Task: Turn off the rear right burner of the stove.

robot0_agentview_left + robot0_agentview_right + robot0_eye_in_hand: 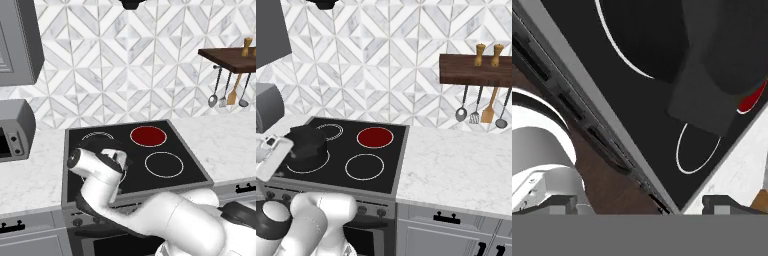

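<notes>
gripper fingertips, two small dark blocks, stand wide apart with nothing between them, looking down across the front edge of the stove. going left to right in the left base view: a grey microwave with rounded corners sits on the speckled white marble counter; next the stove, a smooth black glass top framed in grey metal, with the white arm bent over its left half; then the rear right burner, a flat round disc glowing solid red with a thin pale ring, at the back of the glass toward its right side. in front of it lies a black circle with a white outline. a dark round pot sits on the front left ring in the right base view. small dark knobs line the grey front panel. farther right a dark wooden shelf hangs on the diamond-patterned tile wall, with metal ladles and a wooden spatula dangling beneath it.
</notes>
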You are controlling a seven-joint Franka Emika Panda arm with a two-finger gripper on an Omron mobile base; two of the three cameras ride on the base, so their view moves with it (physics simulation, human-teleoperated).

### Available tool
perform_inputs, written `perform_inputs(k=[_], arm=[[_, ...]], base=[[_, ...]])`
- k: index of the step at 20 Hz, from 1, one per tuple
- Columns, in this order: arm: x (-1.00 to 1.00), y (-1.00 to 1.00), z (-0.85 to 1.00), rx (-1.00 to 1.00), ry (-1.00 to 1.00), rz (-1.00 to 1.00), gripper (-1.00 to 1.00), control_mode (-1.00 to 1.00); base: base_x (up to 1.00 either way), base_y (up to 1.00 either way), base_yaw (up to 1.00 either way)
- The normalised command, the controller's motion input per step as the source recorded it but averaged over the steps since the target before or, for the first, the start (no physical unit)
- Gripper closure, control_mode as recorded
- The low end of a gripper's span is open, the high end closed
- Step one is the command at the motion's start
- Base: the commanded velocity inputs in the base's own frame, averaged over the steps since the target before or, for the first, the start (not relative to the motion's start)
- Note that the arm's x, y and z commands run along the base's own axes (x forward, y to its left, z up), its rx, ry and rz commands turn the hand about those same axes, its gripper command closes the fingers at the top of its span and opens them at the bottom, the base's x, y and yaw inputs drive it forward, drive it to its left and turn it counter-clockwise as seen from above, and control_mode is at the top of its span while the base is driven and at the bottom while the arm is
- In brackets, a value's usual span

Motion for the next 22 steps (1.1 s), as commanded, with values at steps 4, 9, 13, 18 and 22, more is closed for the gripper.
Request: perform_inputs(k=[4,9,13,18,22], arm=[[-0.34,0.58,-0.68,-0.14,0.09,0.19,-1.0,-1.0],[-0.14,0.13,-0.83,-0.06,0.03,0.05,-1.0,-1.0],[0.1,0.0,-0.5,-0.06,-0.01,0.01,-1.0,-1.0],[0.02,0.0,-0.68,0.0,-0.02,0.0,-1.0,-1.0],[-0.2,-0.02,-0.42,0.14,-0.12,-0.15,-1.0,-1.0]], base=[[0.0,0.0,0.0],[0.0,0.0,0.0],[0.0,0.0,0.0],[0.0,0.0,0.0],[0.0,0.0,0.0]])
